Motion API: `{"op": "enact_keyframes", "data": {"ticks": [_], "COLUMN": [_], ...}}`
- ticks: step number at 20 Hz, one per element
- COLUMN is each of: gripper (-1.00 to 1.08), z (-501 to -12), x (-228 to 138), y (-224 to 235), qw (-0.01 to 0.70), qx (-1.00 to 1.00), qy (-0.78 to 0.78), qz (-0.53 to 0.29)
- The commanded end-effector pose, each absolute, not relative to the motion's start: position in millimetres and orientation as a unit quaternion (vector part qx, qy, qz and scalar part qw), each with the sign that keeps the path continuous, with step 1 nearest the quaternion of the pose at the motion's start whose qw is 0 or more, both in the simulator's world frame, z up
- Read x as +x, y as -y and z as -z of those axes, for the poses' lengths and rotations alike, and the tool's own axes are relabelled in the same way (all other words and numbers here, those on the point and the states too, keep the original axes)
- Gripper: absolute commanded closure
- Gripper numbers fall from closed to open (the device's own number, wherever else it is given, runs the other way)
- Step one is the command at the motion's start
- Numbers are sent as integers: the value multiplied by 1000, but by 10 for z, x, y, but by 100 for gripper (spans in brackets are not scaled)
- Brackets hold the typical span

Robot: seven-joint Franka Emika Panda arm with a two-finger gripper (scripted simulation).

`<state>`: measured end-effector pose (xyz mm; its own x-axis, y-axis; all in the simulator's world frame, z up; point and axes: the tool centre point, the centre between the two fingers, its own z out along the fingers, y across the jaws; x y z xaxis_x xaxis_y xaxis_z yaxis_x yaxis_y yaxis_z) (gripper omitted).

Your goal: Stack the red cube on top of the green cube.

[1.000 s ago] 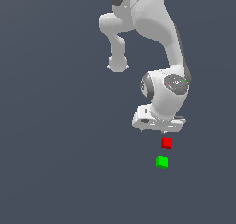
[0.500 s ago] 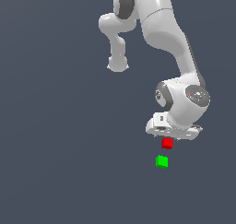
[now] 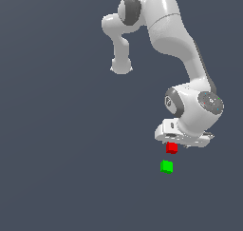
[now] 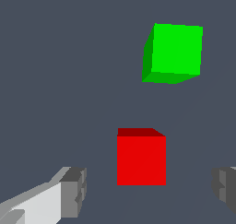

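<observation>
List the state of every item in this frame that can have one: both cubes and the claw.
red cube: resting on the surface, not gripped, lined up with the gap between the claw's fingers, not stacked.
green cube: resting on the surface apart from the red cube, nothing on top.
claw: open, fingers spread wider than the red cube, touching neither cube.
</observation>
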<state>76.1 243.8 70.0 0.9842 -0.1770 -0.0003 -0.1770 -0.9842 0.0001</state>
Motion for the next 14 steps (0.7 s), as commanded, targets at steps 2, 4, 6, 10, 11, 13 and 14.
{"op": "enact_keyframes", "data": {"ticks": [2, 4, 6, 10, 11, 13, 14], "gripper": [-92, -92, -92, -92, -92, -92, -92], "z": [-699, -683, -637, -454, -392, -290, -252], "x": [765, 765, 765, 763, 761, 758, 758], "y": [-2441, -2441, -2441, -2437, -2437, -2437, -2437], "qw": [0, 0, 0, 0, 0, 0, 0], "qx": [996, 996, 996, 996, 996, 996, 996], "qy": [89, 89, 89, 89, 89, 89, 89], "qz": [0, 0, 0, 0, 0, 0, 0]}}
